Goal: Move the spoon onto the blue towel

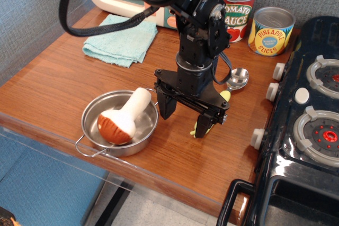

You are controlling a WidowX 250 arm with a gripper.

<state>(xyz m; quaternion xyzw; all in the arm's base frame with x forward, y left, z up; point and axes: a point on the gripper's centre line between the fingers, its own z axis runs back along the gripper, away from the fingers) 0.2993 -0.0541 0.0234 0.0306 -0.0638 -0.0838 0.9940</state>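
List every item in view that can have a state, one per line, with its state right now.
gripper: open, fingers down at the table, one finger over the spoon's handle.
spoon: lying flat on the table, not lifted, handle partly hidden.
blue towel: folded, lying flat, nothing on it.
pan: upright, holding the mushroom.
mushroom: lying on its side in the pan.
tomato sauce can: upright.
pineapple can: upright.

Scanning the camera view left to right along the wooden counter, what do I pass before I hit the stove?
Steel pan holding the plush mushroom → open gripper → spoon → stove. The blue towel sits farther back, above the pan, so I leave it unranked.
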